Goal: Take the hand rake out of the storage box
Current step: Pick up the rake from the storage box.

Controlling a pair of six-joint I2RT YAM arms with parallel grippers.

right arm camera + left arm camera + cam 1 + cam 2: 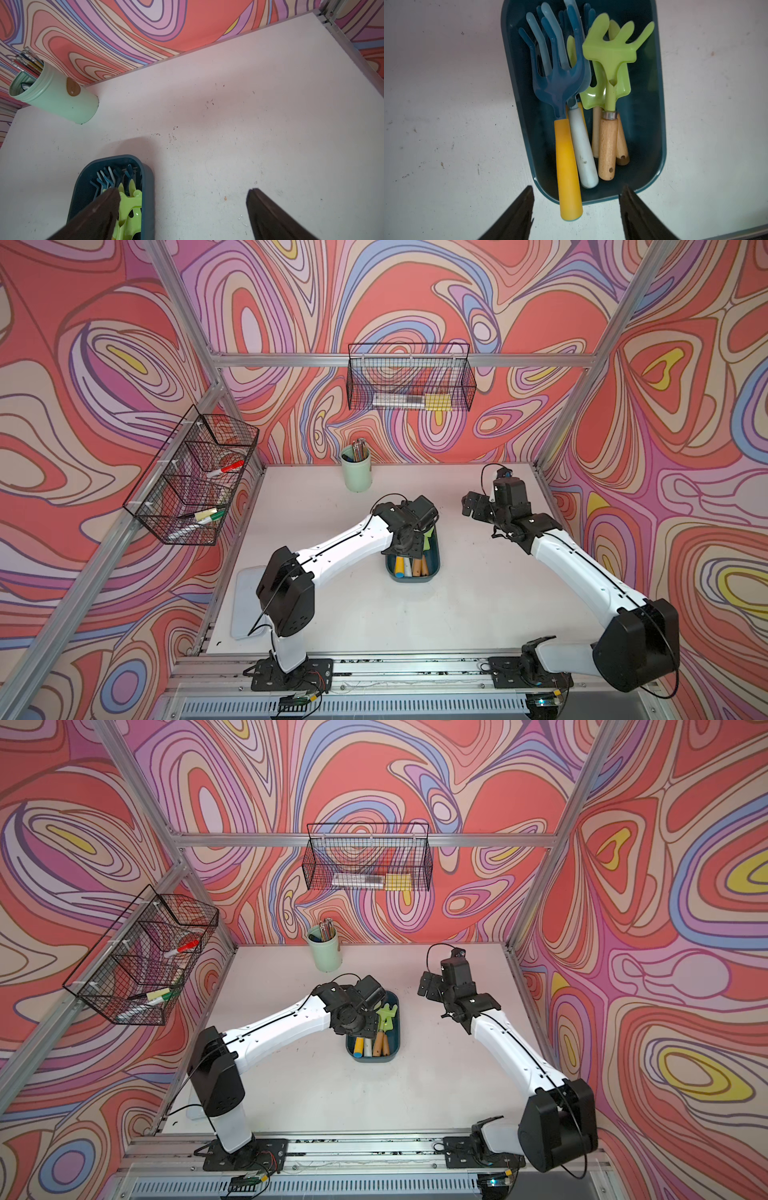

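The dark teal storage box (436,562) (397,1029) (645,145) sits mid-table and holds several hand tools. On top at one side lies the hand rake (556,87), dark blue with fanned tines. Its yellow handle (566,166) (400,566) sticks out over the box's near rim. My left gripper (577,188) (409,547) hangs over the box, open, its fingers either side of the yellow handle's end without touching it. My right gripper (184,190) (471,506) hovers open to the right of the box (148,197), holding nothing.
Beside the rake lie a pale blue tool with a white handle (583,149) and green tools with wooden handles (610,54). A pale green cup of pencils (356,475) stands at the back. Wire baskets (191,481) (409,381) hang on the walls. A white tray (249,601) lies front left.
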